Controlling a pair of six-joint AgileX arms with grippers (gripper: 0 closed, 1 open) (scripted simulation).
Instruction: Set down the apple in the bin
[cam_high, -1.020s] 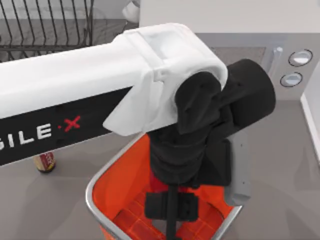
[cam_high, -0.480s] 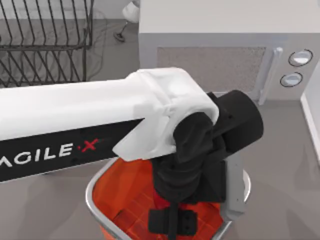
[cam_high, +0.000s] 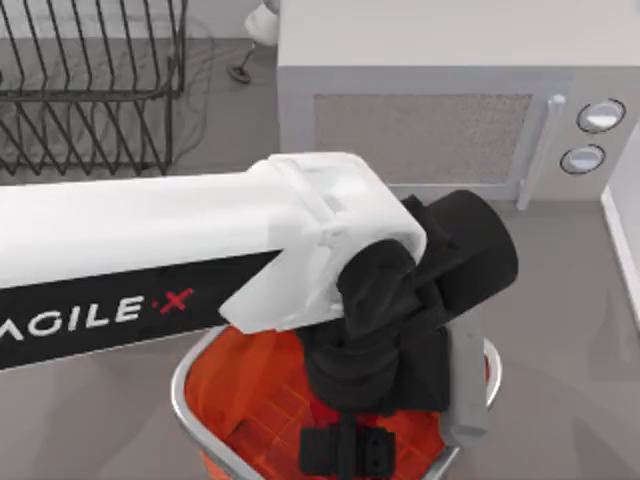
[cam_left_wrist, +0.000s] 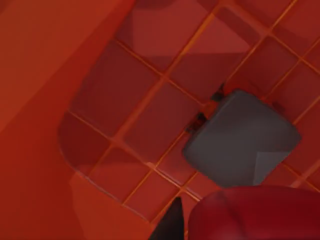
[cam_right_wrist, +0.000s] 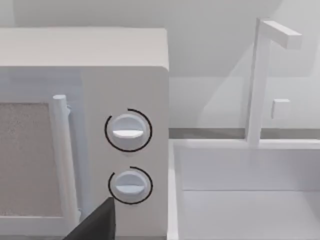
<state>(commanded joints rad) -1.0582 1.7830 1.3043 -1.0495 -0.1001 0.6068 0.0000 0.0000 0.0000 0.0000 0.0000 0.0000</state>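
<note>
Arm work at the table's near edge: the left arm is reaching across from the left, its left gripper (cam_high: 345, 452) hanging inside the bin (cam_high: 182, 398). Seen from above, the black wrist is hiding whatever is sitting between the fingers. The left wrist view is showing the bin's gridded floor, a grey block-like object on it, and the rounded red apple (cam_left_wrist: 255, 215) beside a black fingertip; whether the fingers are clamping it cannot be told. The right wrist view is facing a white microwave (cam_right_wrist: 85, 130) and a sink (cam_right_wrist: 245, 190), with the right gripper's dark fingertip at the edge.
</note>
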